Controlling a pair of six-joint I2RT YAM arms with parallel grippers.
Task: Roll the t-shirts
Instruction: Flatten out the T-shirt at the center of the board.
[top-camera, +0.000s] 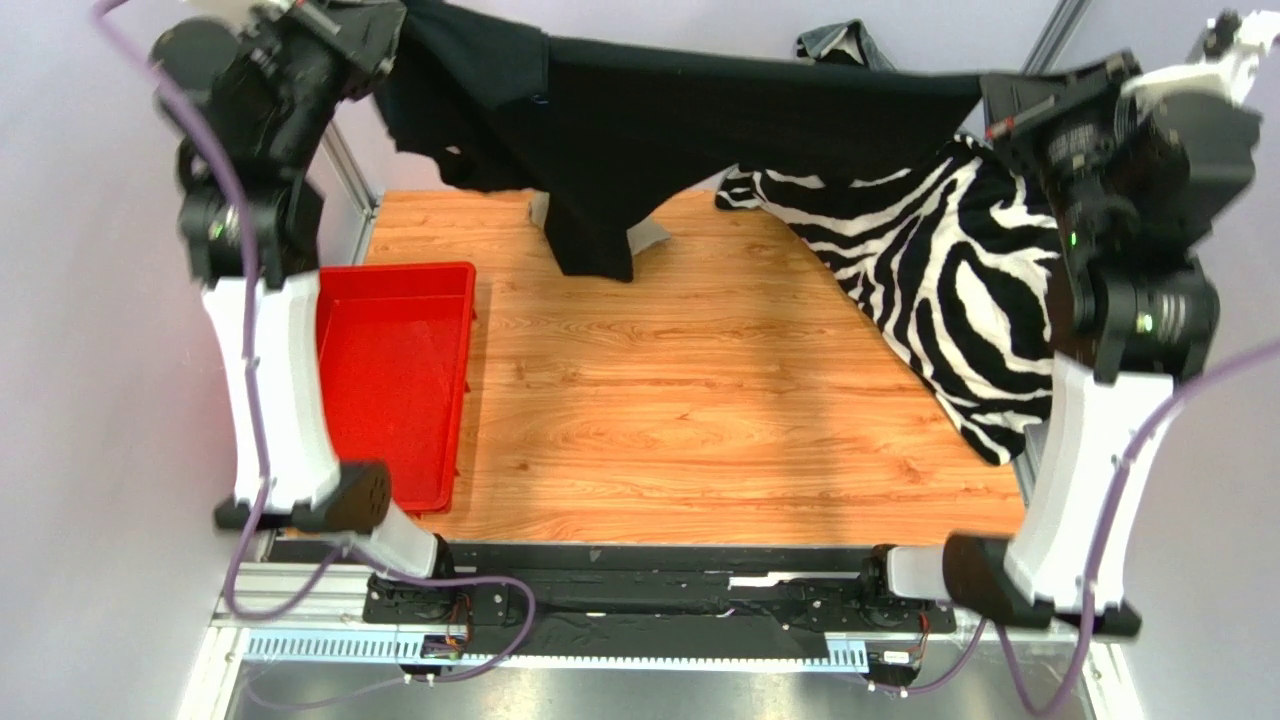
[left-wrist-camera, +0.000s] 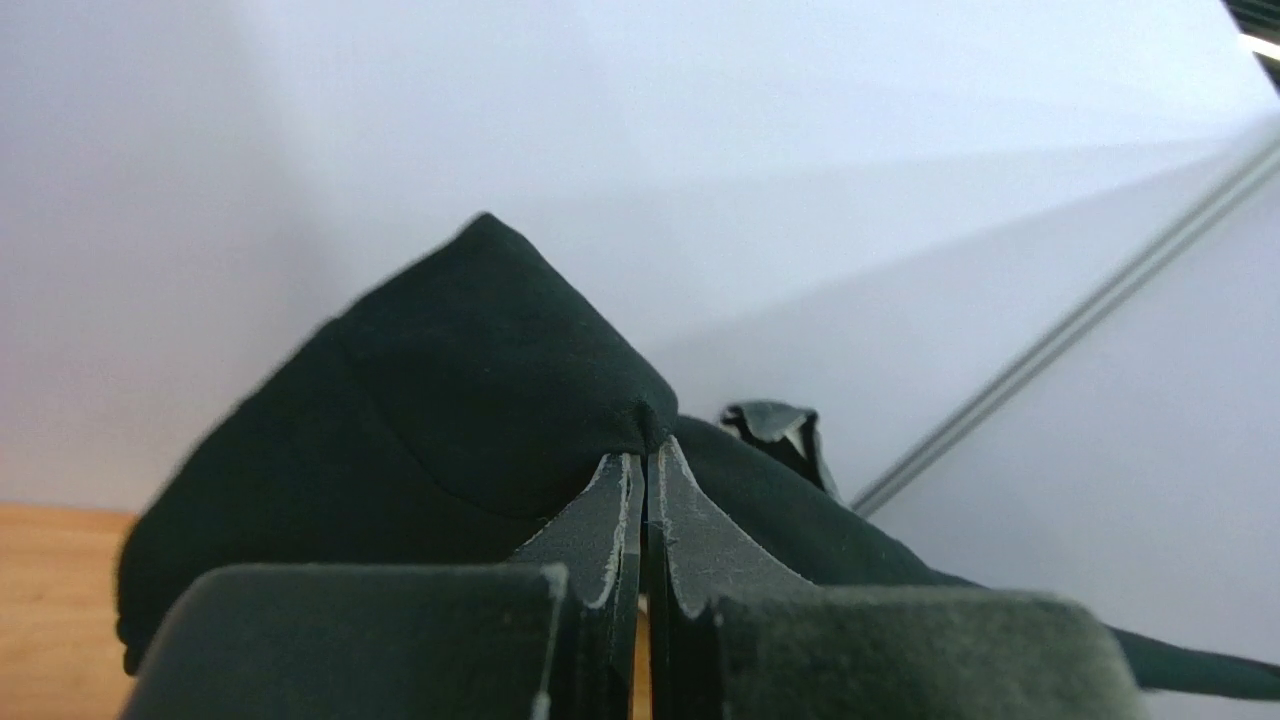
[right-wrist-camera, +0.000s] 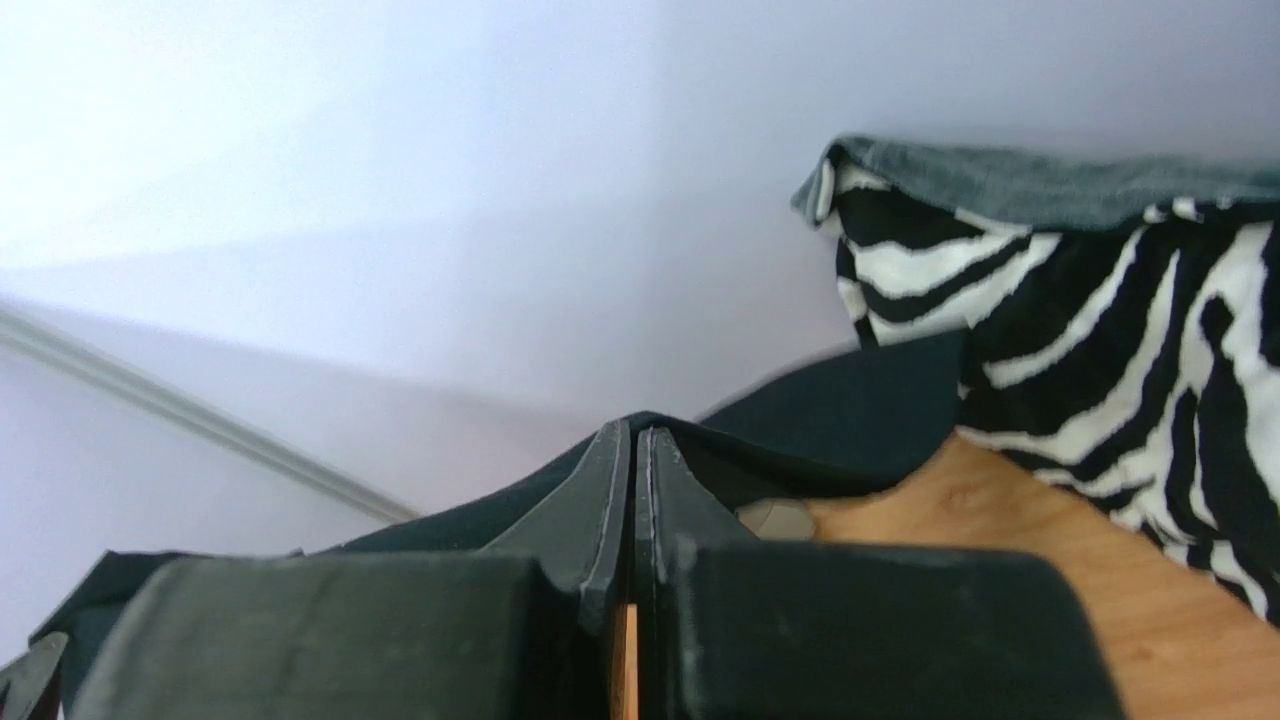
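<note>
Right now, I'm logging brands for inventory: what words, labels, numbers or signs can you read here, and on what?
None can be read. The black t-shirt, held by the left gripper and the right gripper, shows no print or tag. The zebra-striped blanket and the red tray carry no visible lettering.

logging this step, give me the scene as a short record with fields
t-shirt: black, held up off the table, stretched across the far side, one part hanging down
left jaws: shut on the t-shirt
right jaws: shut on the t-shirt
zebra blanket: lying on the table's right side
red tray: left side of the table
rolling: not started
</note>
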